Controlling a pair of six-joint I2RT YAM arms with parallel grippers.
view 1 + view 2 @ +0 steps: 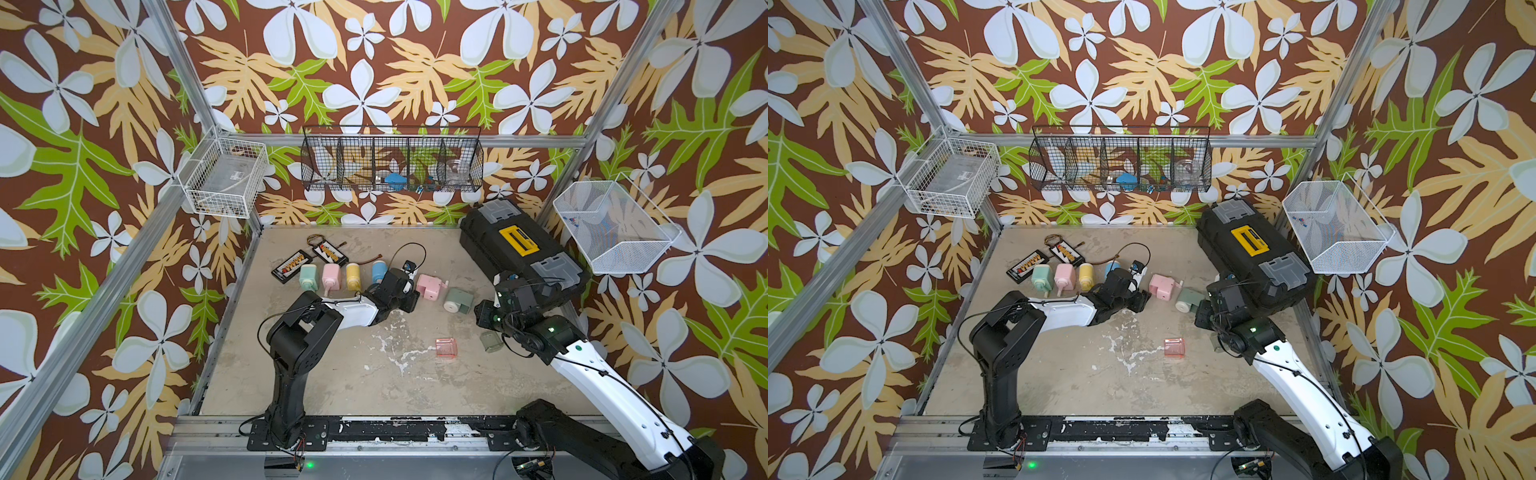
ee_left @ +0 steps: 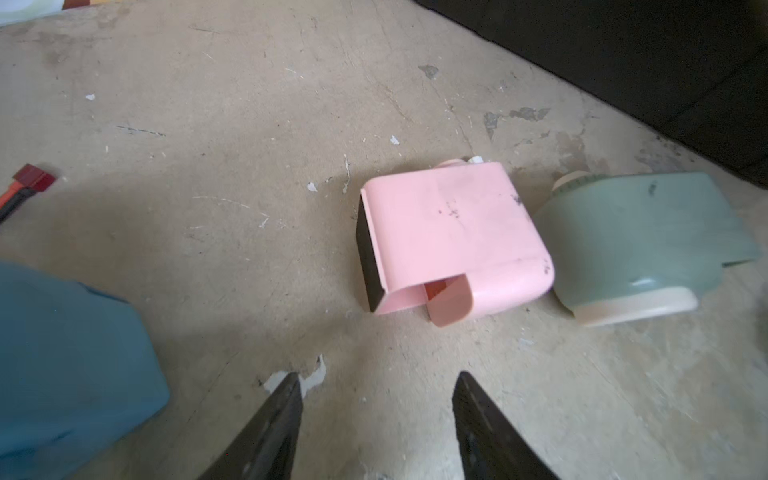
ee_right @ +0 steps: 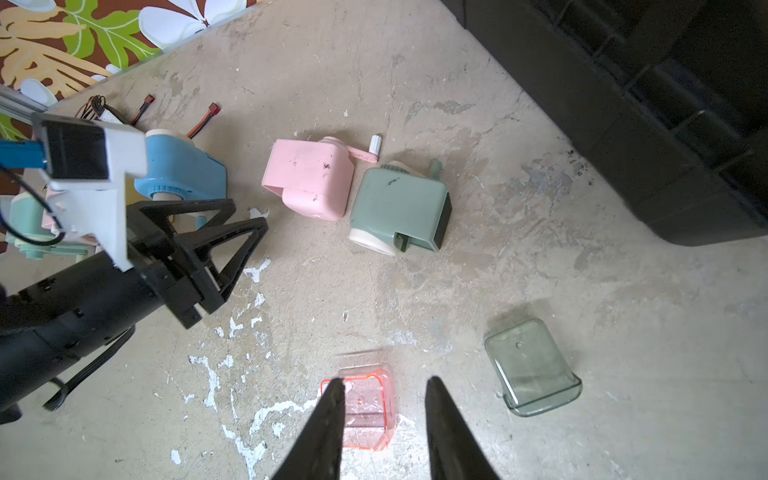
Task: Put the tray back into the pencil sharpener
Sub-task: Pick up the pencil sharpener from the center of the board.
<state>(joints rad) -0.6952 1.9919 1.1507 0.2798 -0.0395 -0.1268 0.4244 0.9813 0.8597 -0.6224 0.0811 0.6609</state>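
Even, diffuse light; soft shadows beside pink sharpener [image 2: 453, 237]. Left wrist view: left fingers [image 2: 266, 432] blurred at 6 o'clock, blue sharpener [image 2: 70, 365] defocused at 8 o'clock.

Floral wallpaper walls [image 1: 374, 62]; scuffed beige tabletop [image 1: 353, 374]; aluminium frame [image 1: 187, 75]; black wire basket [image 1: 476, 166].

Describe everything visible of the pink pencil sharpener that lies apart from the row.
The pink pencil sharpener is a boxy, round-edged body of smooth matte plastic, flecked with dark smudges. It lies on its side on the table. A pink crank with a white knob sticks out at one end, and a black pad covers one face. Its tray slot stands open, without a tray. The green sharpener lies close beside it; whether they touch is unclear. Nothing grips it.
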